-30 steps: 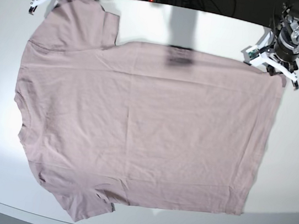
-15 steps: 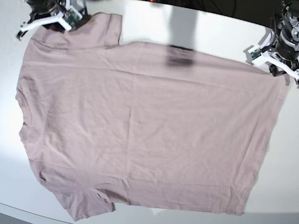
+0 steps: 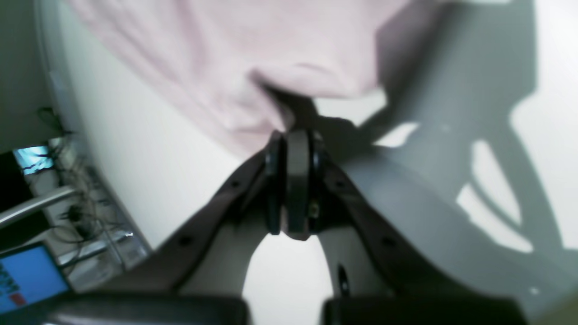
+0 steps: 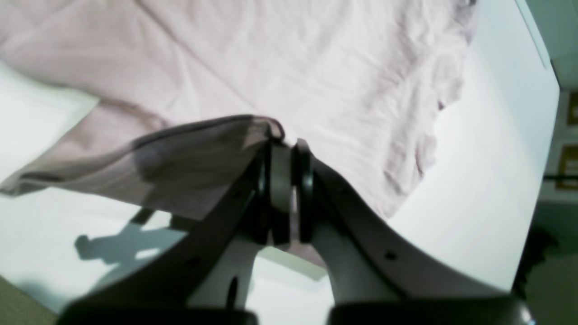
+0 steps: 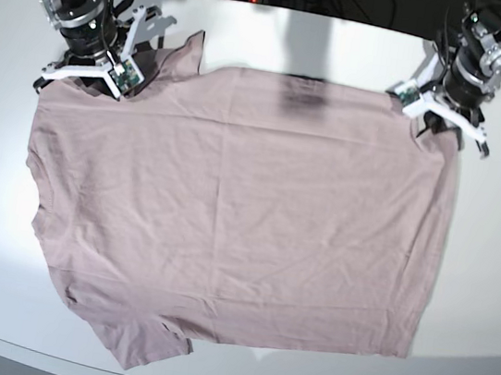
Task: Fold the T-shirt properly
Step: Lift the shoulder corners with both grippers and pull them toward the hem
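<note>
Left claw [image 3: 293, 135] and right claw [image 4: 284, 144] both clamped tight, arms raised

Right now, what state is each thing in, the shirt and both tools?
T-shirt: spread flat on the table, unfolded; both far corners lifted.
Left tool: shut, pinching the shirt's far hem corner.
Right tool: shut, pinching the far sleeve's edge.

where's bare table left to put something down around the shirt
The shirt covers most of the table. Free patches: the wide strip between the shirt's hem side and the table's edge on the base view's right, the band along the near edge, and a narrower strip past the sleeves. It is crowded at both far corners, where the left hand and right hand pinch cloth.
</note>
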Available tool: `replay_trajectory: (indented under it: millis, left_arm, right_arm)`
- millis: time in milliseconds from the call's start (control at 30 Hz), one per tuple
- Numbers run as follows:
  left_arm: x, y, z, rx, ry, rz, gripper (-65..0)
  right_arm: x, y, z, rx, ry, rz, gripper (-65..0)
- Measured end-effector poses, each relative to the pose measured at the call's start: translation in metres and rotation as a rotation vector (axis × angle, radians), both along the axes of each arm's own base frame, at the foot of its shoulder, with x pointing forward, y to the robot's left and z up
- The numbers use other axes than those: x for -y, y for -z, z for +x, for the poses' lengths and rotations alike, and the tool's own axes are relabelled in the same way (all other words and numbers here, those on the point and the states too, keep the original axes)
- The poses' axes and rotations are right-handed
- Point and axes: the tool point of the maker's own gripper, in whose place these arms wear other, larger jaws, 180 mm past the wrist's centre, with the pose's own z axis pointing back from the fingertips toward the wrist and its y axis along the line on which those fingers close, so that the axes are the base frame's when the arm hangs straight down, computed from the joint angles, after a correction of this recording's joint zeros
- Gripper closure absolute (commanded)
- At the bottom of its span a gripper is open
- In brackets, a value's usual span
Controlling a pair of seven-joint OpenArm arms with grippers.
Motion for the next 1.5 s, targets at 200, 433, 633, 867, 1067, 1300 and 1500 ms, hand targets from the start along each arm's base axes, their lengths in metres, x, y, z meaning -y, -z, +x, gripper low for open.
replay_trajectory:
  millis: [200,433,633,867,1067,1300,1500]
  left_arm:
    - [-0.004,-0.024,0.041,0.100,-0.015,0.016,0.0]
    - [-0.001,-0.029,0.048,0.116,-0.029,0.007,0.0]
    - [0.004,-0.037,0.059,0.152,-0.008,-0.010,0.0]
    - [0.006,-0.066,0.085,0.297,-0.031,-0.064,0.0]
    - [0.008,-0.066,0.086,0.299,-0.035,-0.074,0.0]
    - [0.028,-0.065,0.087,0.300,-0.035,-0.165,0.0]
    - [0.026,-0.052,0.104,0.287,-0.077,-0.179,0.0]
  right_arm:
    - [-0.003,-0.009,0.020,0.051,0.042,0.019,0.0]
    - [0.003,-0.022,0.037,0.107,0.095,0.023,0.0]
    - [0.026,-0.048,0.067,0.206,0.251,0.095,0.0]
    - [0.027,-0.058,0.076,0.251,0.288,0.168,0.0]
    - [0.043,-0.024,0.080,0.182,0.337,0.171,0.0]
    - [0.051,-0.002,0.110,0.127,0.360,0.238,0.0]
    - [0.061,0.007,0.126,0.099,0.370,0.230,0.0]
